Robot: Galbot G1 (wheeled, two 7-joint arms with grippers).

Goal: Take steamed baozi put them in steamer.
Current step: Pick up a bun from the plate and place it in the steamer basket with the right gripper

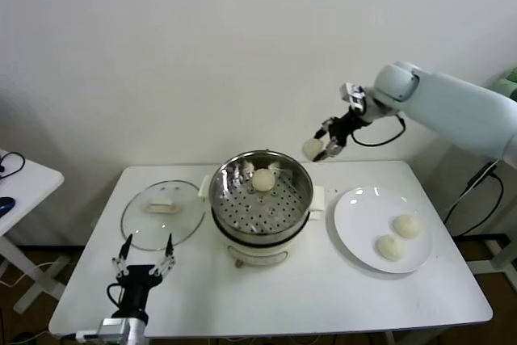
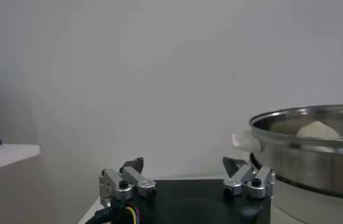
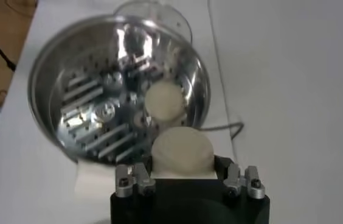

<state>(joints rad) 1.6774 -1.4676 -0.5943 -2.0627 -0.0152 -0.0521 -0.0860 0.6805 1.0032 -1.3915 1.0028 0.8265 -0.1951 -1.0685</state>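
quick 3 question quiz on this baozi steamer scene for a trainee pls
1. How many baozi lie on the plate?
2. True or false: the right gripper is shut on a baozi above the table, beside the steamer.
3. Where is the glass lid? A) on the steamer B) flat on the table beside the steamer C) on the plate

Key
1. Two; a third sits in the steamer.
2. True.
3. B; the open left gripper is by it.
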